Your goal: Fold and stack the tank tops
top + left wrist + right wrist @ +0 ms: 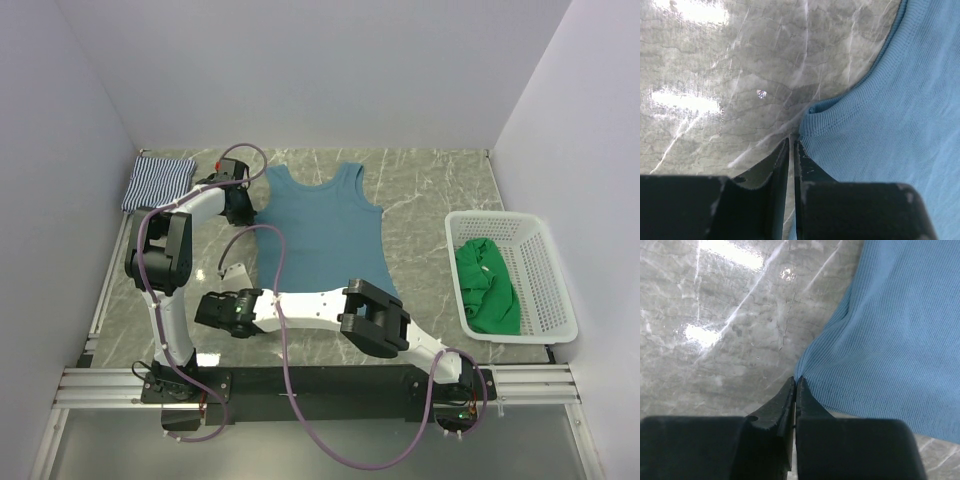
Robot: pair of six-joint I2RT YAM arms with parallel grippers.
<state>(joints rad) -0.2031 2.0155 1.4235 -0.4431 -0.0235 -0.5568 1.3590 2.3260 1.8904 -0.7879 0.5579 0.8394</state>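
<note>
The teal-blue tank top (325, 235) lies spread flat mid-table, neckline to the far side. My left gripper (241, 207) is at its left underarm corner; in the left wrist view the jaws (791, 140) are nearly closed, pinching that corner. My right gripper (220, 312) is at the near-left hem; in the right wrist view the jaws (795, 379) are closed on the hem corner (812, 367). The striped tank top (157, 180) lies folded at the far left. The green tank top (487, 285) is bunched in the basket.
A white mesh basket (510, 220) stands at the right side of the table. A small white piece (235, 270) on my right gripper shows left of the teal top. White walls close in the far side and both flanks. Purple cables loop over both arms.
</note>
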